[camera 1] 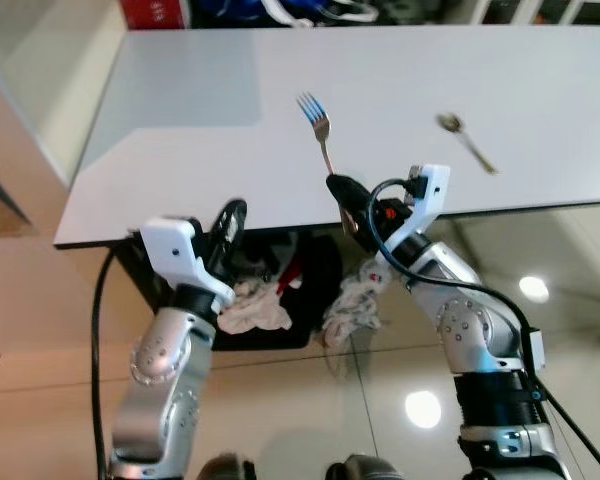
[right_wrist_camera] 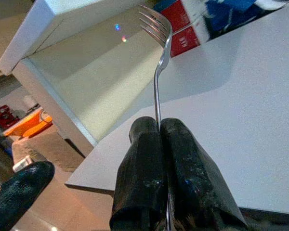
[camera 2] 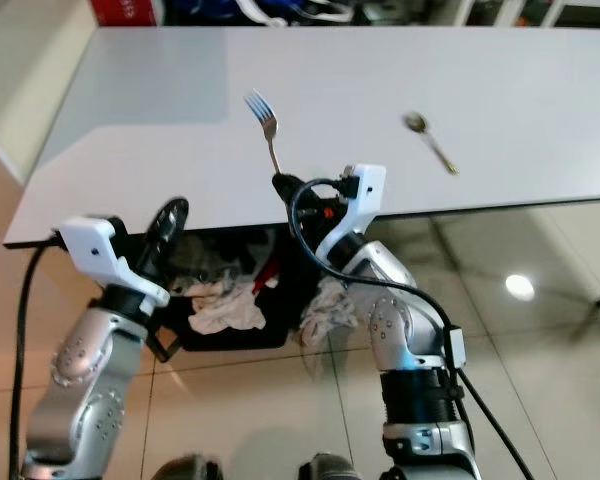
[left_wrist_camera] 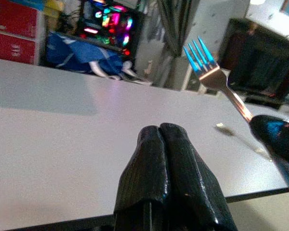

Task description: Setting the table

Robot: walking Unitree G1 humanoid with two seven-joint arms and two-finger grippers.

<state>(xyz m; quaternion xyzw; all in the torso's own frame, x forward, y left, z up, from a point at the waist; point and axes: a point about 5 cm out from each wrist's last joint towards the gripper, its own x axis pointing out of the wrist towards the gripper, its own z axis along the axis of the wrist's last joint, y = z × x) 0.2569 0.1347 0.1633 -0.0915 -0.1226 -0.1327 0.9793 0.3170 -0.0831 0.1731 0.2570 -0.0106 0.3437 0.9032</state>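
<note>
I am holding one fork (camera 1: pixel 320 135) in my right gripper (camera 1: pixel 346 192), the two black fingers clamped on its handle at the near edge of the white table (camera 1: pixel 180 150). The fork's long axis is running away from me across the tabletop, tines up and pointing toward the far side, leaning a little to my left. One spoon (camera 1: pixel 467 141) is lying flat on the table to the right, well apart from the fork, bowl toward the far side. My left gripper (camera 1: pixel 227 228) is hovering at the near edge, fingers pressed together on nothing. I am seeing wide bare tabletop left of the fork.
</note>
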